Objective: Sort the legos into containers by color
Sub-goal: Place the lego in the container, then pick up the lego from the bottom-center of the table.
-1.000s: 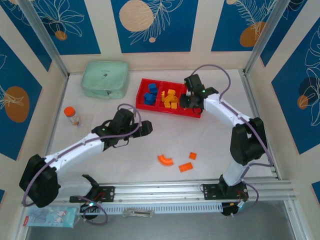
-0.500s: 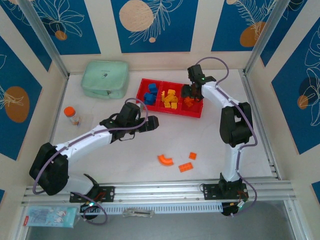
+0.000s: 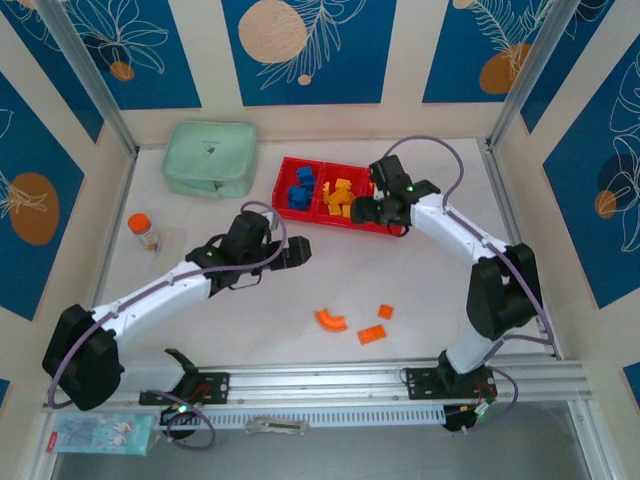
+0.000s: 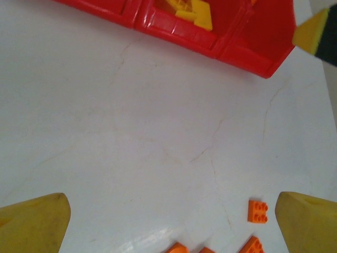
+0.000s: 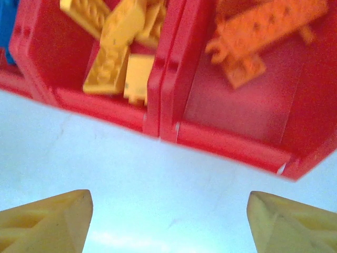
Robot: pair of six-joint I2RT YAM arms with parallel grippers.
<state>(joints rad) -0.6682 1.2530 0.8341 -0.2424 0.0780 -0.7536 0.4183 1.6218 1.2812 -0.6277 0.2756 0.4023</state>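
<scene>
Top external: a mint-green soft zip case (image 3: pixel 211 158) is sitting far left by the back wall, w/ a small orange-capped bottle (image 3: pixel 144 230) standing nearer, left of the left arm. The right arm's wrist is covering part of the right compartment of the shallow red plastic three-compartment tray (image 3: pixel 283 178).

Left arm is stretching diagonally fwd-right, low over the white table (image 3: pixel 430 285). The left gripper (image 3: pixel 298 253) is pointing right, fingers wide apart, holding nothing. Right arm is arching from its base back toward the tray, w/ the right gripper (image 3: pixel 363 209) hanging at the tray's near edge. In right wrist view its yellow fingers (image 5: pixel 47 221) are standing apart, nothing btwn them.

Tray is lying w/ its long axis left-right, right end a bit nearer the bases. Blue bricks (image 3: pixel 300 190) are sitting in the left compartment, yellow bricks (image 3: pixel 340 197) mid, orange bricks (image 5: pixel 263 31) right. Three orange pieces are lying loose on the table, well short of the tray: a curved arch (image 3: pixel 330 320), a flat brick (image 3: pixel 372 334) and a small brick (image 3: pixel 385 311).
</scene>
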